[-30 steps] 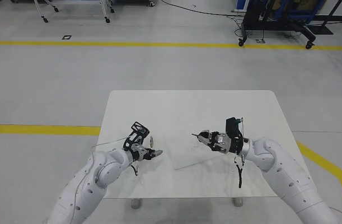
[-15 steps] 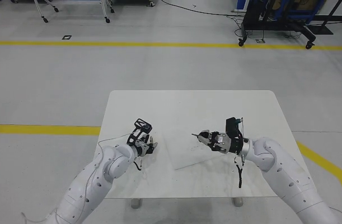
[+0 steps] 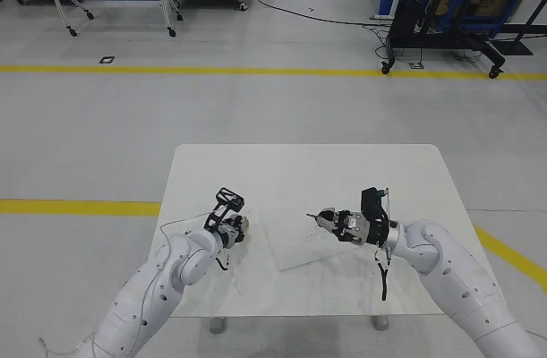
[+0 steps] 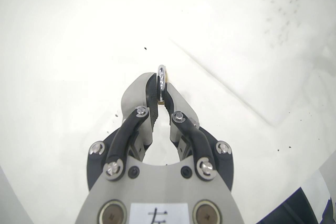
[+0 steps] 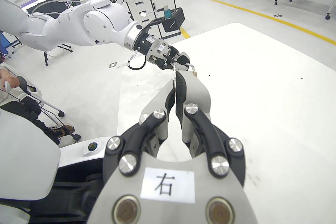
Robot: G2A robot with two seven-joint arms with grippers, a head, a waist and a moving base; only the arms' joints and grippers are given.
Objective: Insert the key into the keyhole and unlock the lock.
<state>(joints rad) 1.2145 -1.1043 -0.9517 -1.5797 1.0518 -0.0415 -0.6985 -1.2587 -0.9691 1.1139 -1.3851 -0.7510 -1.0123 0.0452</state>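
Left jaws pinch the lock (image 4: 162, 77) while right jaws clamp what looks like the key (image 5: 174, 75).

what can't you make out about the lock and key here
- The keyhole: in the left wrist view the lock body is mostly hidden behind the shackle and left fingers.
- Key teeth: in the right wrist view it is an edge-on sliver pinched in the right gripper.
- Top view: lock and key are too small to detail.

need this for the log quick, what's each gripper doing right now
Left gripper: closed, holding the lock.
Right gripper: closed, holding the key.
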